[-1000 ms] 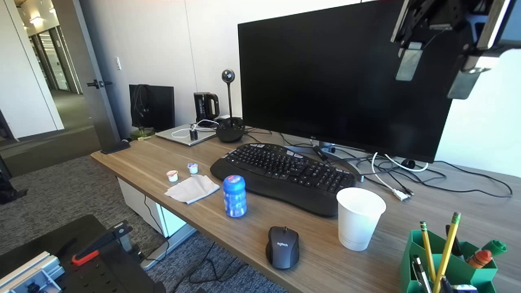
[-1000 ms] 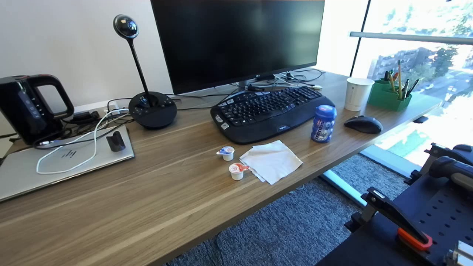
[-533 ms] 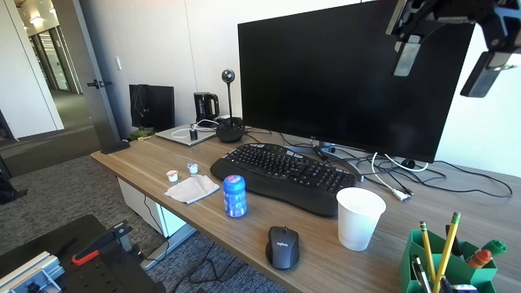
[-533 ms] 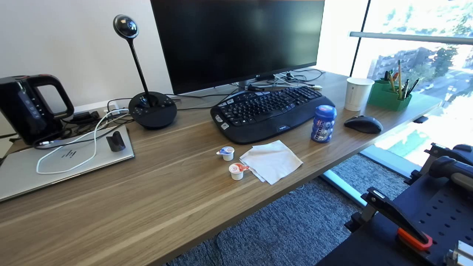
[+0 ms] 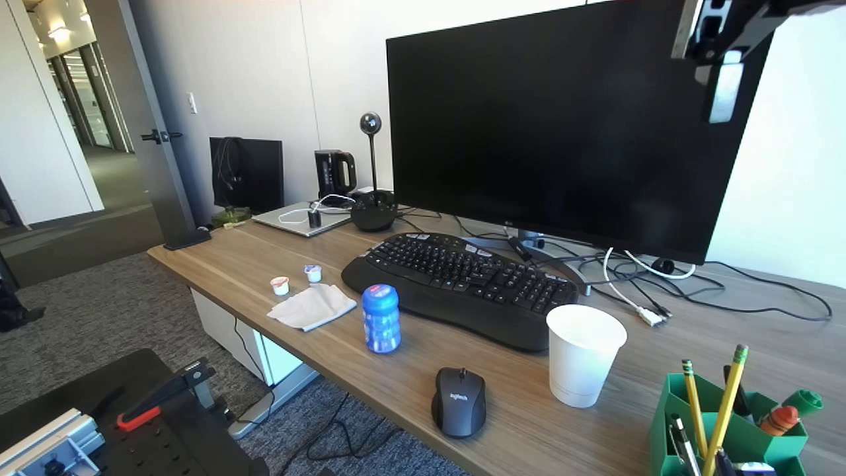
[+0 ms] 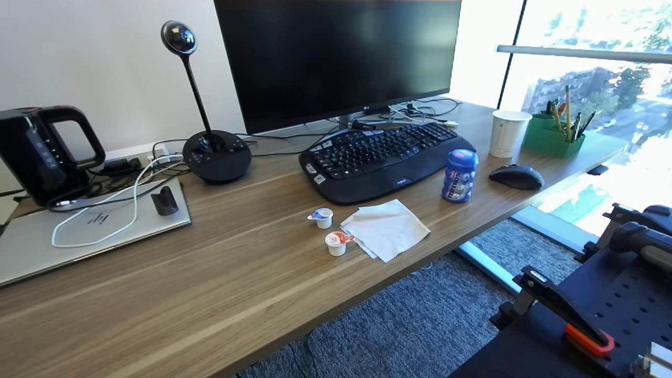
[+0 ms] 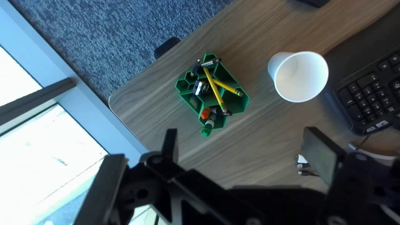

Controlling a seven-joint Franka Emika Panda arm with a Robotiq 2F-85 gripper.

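My gripper (image 7: 243, 147) is open and empty in the wrist view, its two fingers wide apart above the desk. In an exterior view only one of its fingers (image 5: 726, 92) shows, high in front of the monitor's right part. Beyond the fingers in the wrist view stands a green pen holder (image 7: 238, 104) with pencils, pens and a green marker; it is in both exterior views (image 5: 664, 416) (image 6: 546, 137). A white paper cup (image 7: 298, 78) stands upright beside it, also in both exterior views (image 5: 581, 363) (image 6: 508, 136). Cable ends (image 7: 302, 160) lie near the right finger in the wrist view.
A large monitor (image 5: 548, 132) stands behind a black keyboard (image 5: 456, 284). A dark mouse (image 5: 459, 403), a blue bottle (image 5: 381, 324), a white cloth (image 6: 386, 231) and two small creamer cups (image 6: 336, 244) are on the desk. A camera stand (image 6: 218, 157), laptop (image 6: 100, 226) and kettle (image 6: 42, 157) are farther along.
In an exterior view the gripper first shows a wider gap between its fingers, then shifts right, so one finger leaves the frame. The things on the desk have not moved.
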